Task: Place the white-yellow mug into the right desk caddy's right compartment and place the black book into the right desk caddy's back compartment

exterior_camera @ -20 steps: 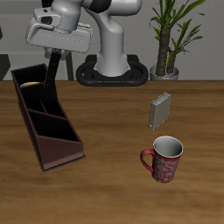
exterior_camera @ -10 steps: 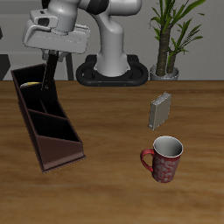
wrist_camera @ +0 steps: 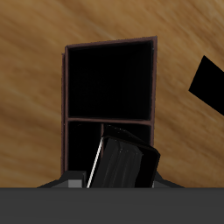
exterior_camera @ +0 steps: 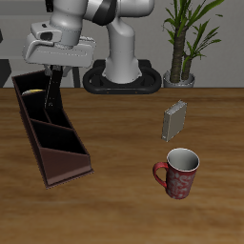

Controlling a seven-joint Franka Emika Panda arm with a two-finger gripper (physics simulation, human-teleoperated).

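Step in hand: second half of the task, the black book [exterior_camera: 50, 88] going into the right desk caddy [exterior_camera: 52, 133].

- The gripper [exterior_camera: 55, 69] hangs over the far end of the caddy, well back from the table's [exterior_camera: 124, 200] front edge. Its jaws are closed on the top of the black book, which hangs upright below them.
- The book's lower edge is at about the level of the caddy's rim; whether it touches wall or floor I cannot tell.
- The wrist view shows the book [wrist_camera: 122, 159] close under the camera, a pale page edge along one side, with the caddy's dark sections and a divider [wrist_camera: 109, 119] past it.
- A sliver of yellow shows at the caddy's far end, likely the white-yellow mug [exterior_camera: 33, 92] already seated in its compartment; too little is visible to be sure.
- A grey book [exterior_camera: 174, 120] and a red mug [exterior_camera: 178, 173] stand well apart from the caddy; not involved.

Judgement on next move: line the book up with the back compartment, lower it straight between the walls without catching the divider or the mug, then release.
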